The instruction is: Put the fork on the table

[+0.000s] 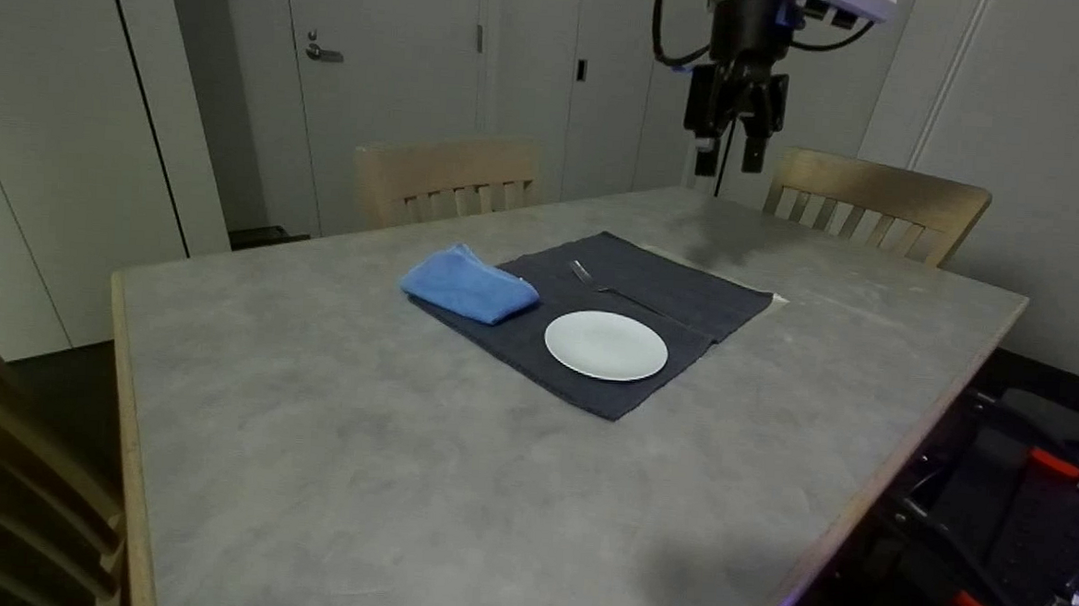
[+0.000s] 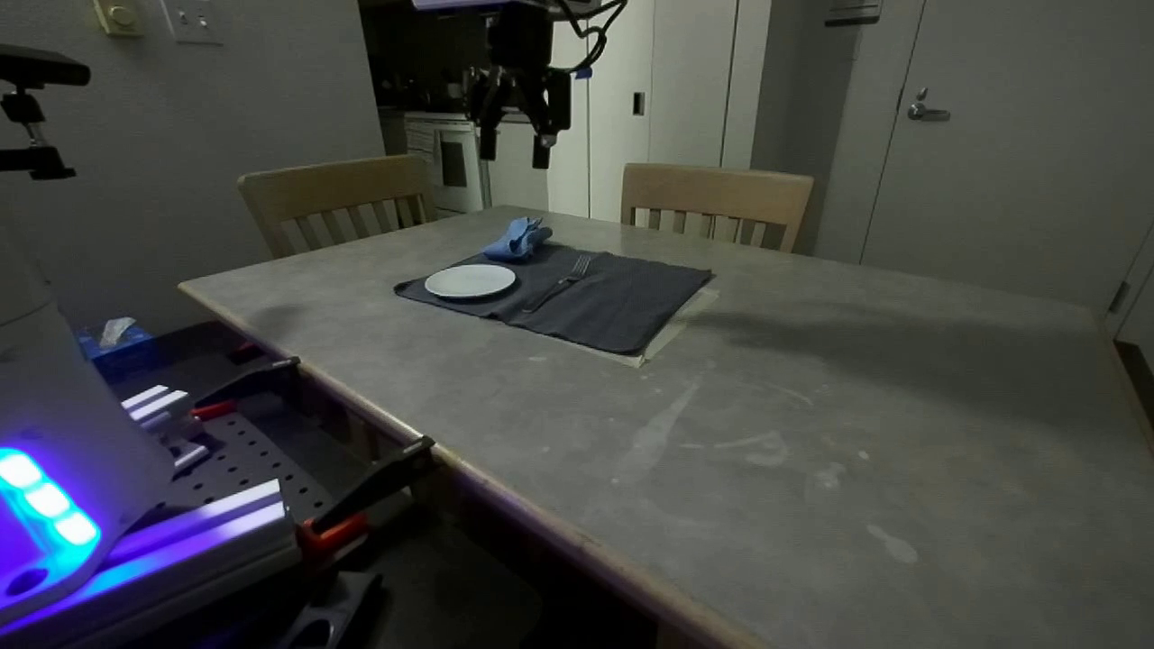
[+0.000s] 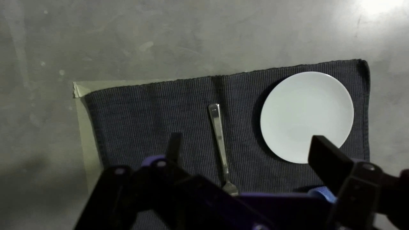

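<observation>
As the fork (image 3: 219, 137) lies below, fingers (image 3: 329, 159) wide apart, midair

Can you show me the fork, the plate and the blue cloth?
Fork (image 3: 220, 140): in the wrist view, on its handle.
Plate (image 3: 305, 116): in the wrist view, on its middle.
Blue cloth (image 1: 469, 285): in an exterior view, on its top.
</observation>
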### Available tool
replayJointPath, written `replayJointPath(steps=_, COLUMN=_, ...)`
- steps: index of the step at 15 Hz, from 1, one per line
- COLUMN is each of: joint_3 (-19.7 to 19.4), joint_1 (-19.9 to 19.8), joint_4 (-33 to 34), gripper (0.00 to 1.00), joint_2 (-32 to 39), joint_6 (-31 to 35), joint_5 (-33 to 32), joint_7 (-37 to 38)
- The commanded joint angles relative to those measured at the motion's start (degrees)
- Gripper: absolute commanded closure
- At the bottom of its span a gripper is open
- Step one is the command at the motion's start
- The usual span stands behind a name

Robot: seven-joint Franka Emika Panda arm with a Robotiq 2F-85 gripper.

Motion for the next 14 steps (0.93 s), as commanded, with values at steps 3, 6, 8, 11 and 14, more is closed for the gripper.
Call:
replayJointPath(steps=3, joint_3=0.68, joint_1=0.53, joint_4=7.27, gripper=0.0, joint_2=9.73, joint_6=3.36, joint_5=0.44, joint_7=1.27)
replayJointPath(steps=6, joint_3=0.54, joint_1=0.37, joint_4=10.98, gripper=0.0, joint_2=14.6, joint_6=3.44, joint_5=1.16, joint_7=2.01)
replayJointPath(steps=8, joint_3=0.66, joint_1=0.28, joint_4=13.41, gripper=0.0, joint_2=17.73, joint_6=2.26, joint_5=1.37, joint_7=1.81)
replayJointPath(steps=11, joint_3=0.71, joint_1=0.26, joint_4=15.83, gripper=0.0, joint_2=21.65, joint_6=1.57, joint_5=1.3, joint_7=1.85)
replayJointPath(steps=14, joint_3=0.53, joint_1=-0.01, joint_4=17.45, gripper=0.0, joint_2=24.87, joint_6=0.23, joint_5=1.31, joint_7=2.04)
